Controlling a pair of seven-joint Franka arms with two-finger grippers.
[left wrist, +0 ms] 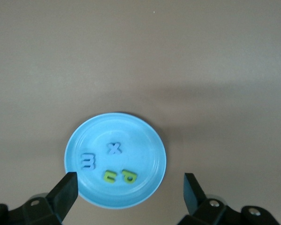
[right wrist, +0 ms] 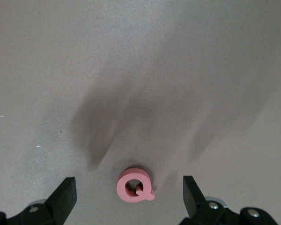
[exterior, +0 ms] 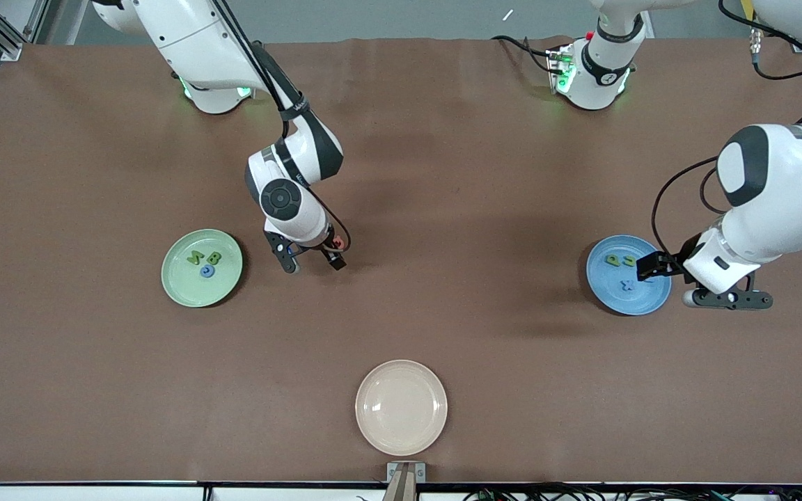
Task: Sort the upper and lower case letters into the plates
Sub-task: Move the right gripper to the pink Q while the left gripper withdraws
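Right end effector point(right wrist: 129, 199) wide apart, directly over red letter Q point(right wrist: 135, 185) on table.

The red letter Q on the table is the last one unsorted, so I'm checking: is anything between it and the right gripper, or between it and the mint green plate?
Nothing visible. The red toy letter Q lies on bare brown table between the open right gripper fingers. Only bare table separates it from the pale mint green round plate.

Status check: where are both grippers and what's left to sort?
Right gripper open over the red Q on the table. Left gripper open, waiting by the blue plate. Green plate holds three letters, blue plate four. Nothing in the way.
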